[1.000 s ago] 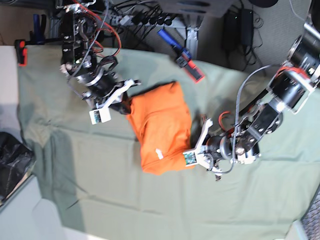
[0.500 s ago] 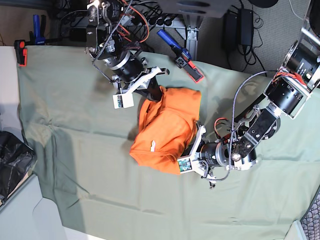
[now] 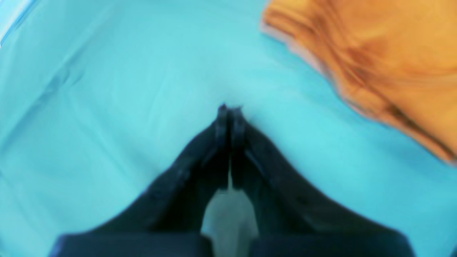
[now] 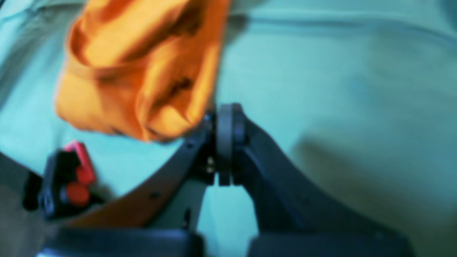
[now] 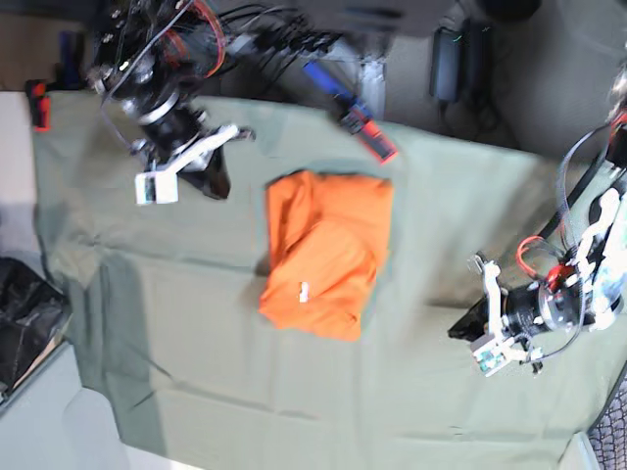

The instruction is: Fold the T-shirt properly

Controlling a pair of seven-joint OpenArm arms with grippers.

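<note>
The T-shirt [image 5: 326,253] lies folded into a compact orange bundle near the middle of the sage-green cloth [image 5: 196,362] that covers the table. A small white tag [image 5: 303,291] shows on its near left part. Neither claw touches it.

The left gripper [image 5: 468,328] sits on the right side of the base view, well apart from the shirt, raised over the green cloth. In its own wrist view the two dark fingers [image 3: 221,128] press together at the tips with nothing between them, and only bare cloth [image 3: 107,107] lies beneath. The T-shirt [image 3: 375,60] fills the upper right corner of that view, off to one side of the closed tips and clear of them.

The right gripper [image 5: 211,171] is at the far left of the base view, over the cloth's far edge area, also well apart from the shirt, which lies to its right and nearer. Its wrist view shows the jaws closed flat against each other, holding nothing. The T-shirt [image 4: 142,67] appears beyond and left of the tips; its lower edge seems to meet the left finger in that picture, but the base view shows clear cloth between them. A black and red clamp [image 4: 64,182] shows at the lower left of that wrist view.

At the far edge of the cloth lies a blue and red tool [image 5: 355,113].
</note>
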